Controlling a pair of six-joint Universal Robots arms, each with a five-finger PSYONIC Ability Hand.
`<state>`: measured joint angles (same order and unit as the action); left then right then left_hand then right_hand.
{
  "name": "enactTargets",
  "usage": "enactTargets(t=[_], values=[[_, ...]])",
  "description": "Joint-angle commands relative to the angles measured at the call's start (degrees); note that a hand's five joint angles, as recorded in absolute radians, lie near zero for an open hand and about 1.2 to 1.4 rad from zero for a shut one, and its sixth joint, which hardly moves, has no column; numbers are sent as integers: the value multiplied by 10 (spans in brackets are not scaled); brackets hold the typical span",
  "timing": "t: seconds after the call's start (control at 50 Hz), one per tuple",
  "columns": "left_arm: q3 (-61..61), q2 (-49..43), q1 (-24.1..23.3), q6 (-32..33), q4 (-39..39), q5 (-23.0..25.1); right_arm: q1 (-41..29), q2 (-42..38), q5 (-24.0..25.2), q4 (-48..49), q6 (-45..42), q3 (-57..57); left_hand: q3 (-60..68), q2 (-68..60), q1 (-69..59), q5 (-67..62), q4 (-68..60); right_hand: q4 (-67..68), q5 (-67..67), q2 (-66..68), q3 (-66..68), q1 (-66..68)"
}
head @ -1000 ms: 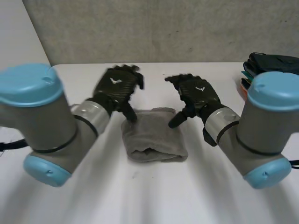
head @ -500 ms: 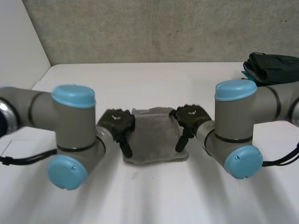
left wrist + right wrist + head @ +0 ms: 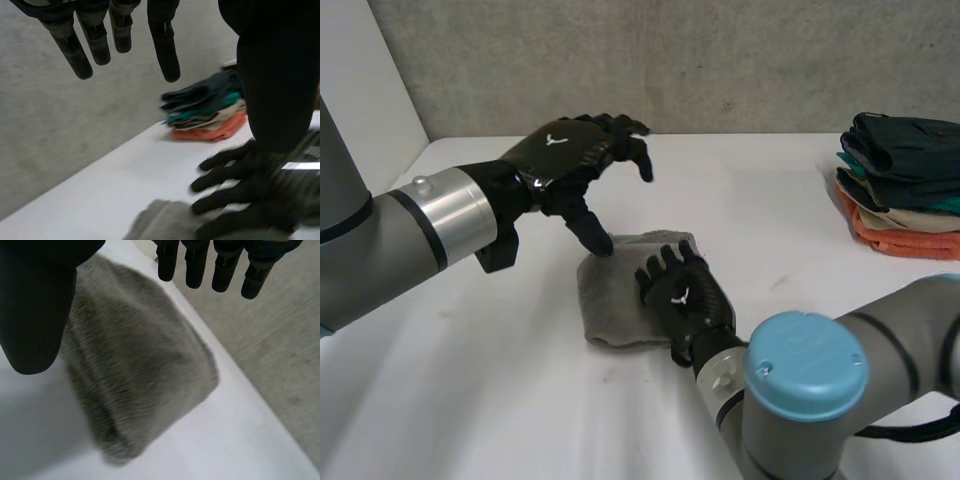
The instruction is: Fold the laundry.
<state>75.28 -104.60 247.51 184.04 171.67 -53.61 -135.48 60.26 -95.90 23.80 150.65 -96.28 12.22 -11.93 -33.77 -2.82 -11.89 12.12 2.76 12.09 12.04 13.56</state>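
Item: grey towel (image 3: 615, 300), folded into a thick pad with rounded corners; it lay near the middle of the white surface (image 3: 500, 400), between the two arms

Material: plush pile, soft and limp. Judged light, not slippery and not fragile, and likely to spring open at its loose layers unless pressed

Hold: judged best pinched at a corner or along an open edge, through all layers; the bulging rounded edge offered little to grip

Robot's left hand (image 3: 570, 158): open, fingers straight and spread, holding nothing. It was raised over the towel's far left corner, with the thumb pointing down at that corner; contact could not be told

Robot's right hand (image 3: 682, 298): open, fingers spread flat over the near right part of the towel, clasping nothing; it hovered just above the towel, not pressing it

Also present: stack of folded laundry (image 3: 900, 190) in dark green, teal, beige and orange, at the far right of the surface, well apart from the towel

Status, as judged: towel folded compact; a smoothing press or a move to the stack seemed left
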Motion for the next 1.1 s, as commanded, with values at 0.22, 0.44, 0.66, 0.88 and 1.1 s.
enactTargets(t=[0.22, 0.44, 0.66, 0.88, 1.1], values=[[15, -3, -18, -12, 11, 8, 14, -129, 5, 83, -13, 83, -22, 19, 238, 28, 19, 28, 21, 28, 28, 13], [15, -3, -11, -15, 11, 4, 24, -160, 21, 88, -14, 131, -22, 19, 238, 28, 19, 120, 114, 120, 121, 106], [15, -3, -6, -15, 12, 3, 33, -170, 32, 90, -9, 178, -22, 19, 238, 28, 19, 179, 172, 179, 180, 164], [1, 9, 6, -15, 14, -1, 59, -163, 55, 116, 17, 264, -22, 19, 238, 28, 19, 679, 672, 679, 680, 664], [-32, 44, 27, -41, 40, -49, 129, -130, 47, 125, 42, 400, -22, 19, 238, 28, 19, 679, 672, 679, 680, 664]])
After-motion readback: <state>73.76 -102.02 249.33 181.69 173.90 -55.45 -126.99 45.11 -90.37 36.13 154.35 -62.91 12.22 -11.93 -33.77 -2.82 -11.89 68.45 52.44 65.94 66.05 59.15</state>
